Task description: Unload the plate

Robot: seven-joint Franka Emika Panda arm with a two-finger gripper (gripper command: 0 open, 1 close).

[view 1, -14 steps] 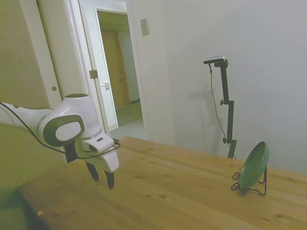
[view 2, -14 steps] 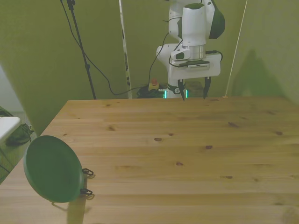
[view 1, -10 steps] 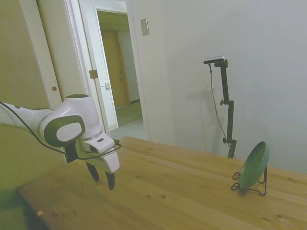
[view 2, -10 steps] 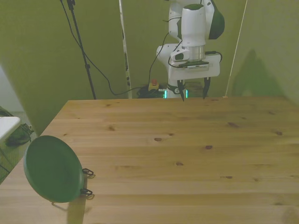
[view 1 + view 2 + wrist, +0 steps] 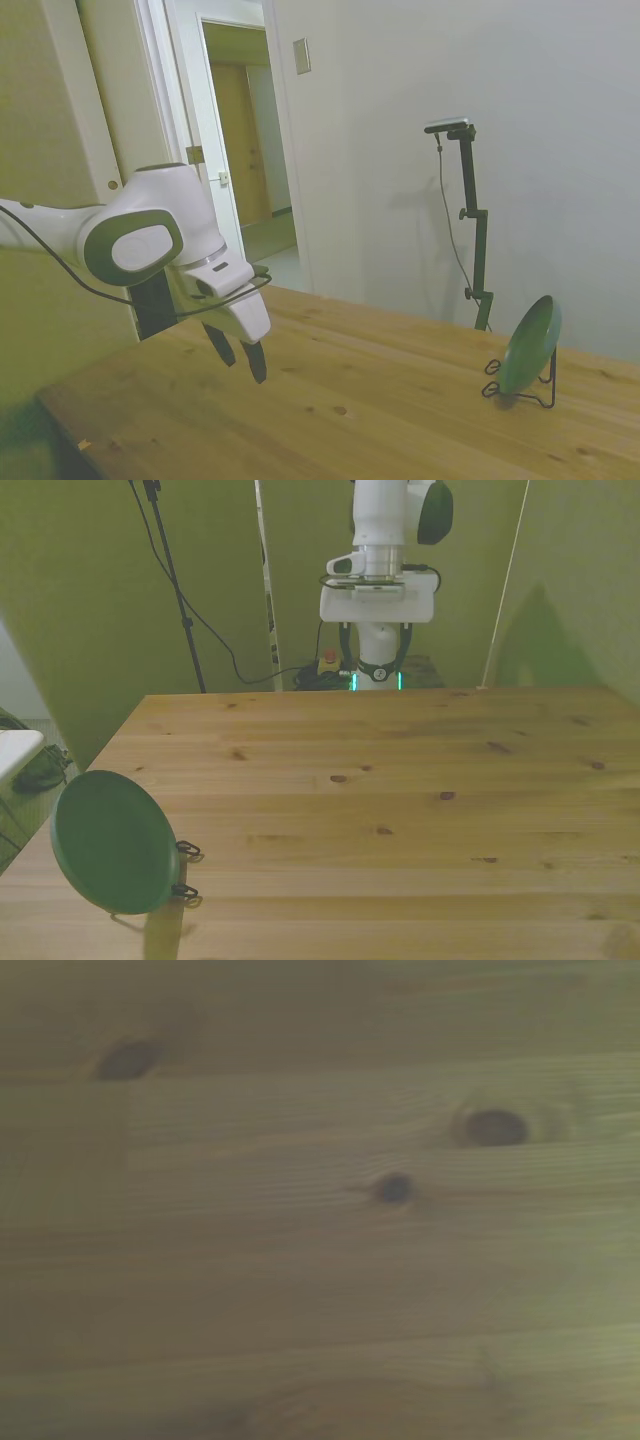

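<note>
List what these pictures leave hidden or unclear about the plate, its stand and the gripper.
- Plate: front view shows only its dished face; the back stays unseen there.
- Wire stand: side view hides its cradle behind the plate; front view shows only two loops.
- Gripper: wrist view shows just blurred table wood.

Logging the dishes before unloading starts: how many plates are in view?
1. The plate stands on edge in the wire stand near the table's corner, at the front view's left. None appears hidden.

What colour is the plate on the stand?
Dark green, plain and glossy. The plate shows best in the front view, leaning on the stand.
</note>
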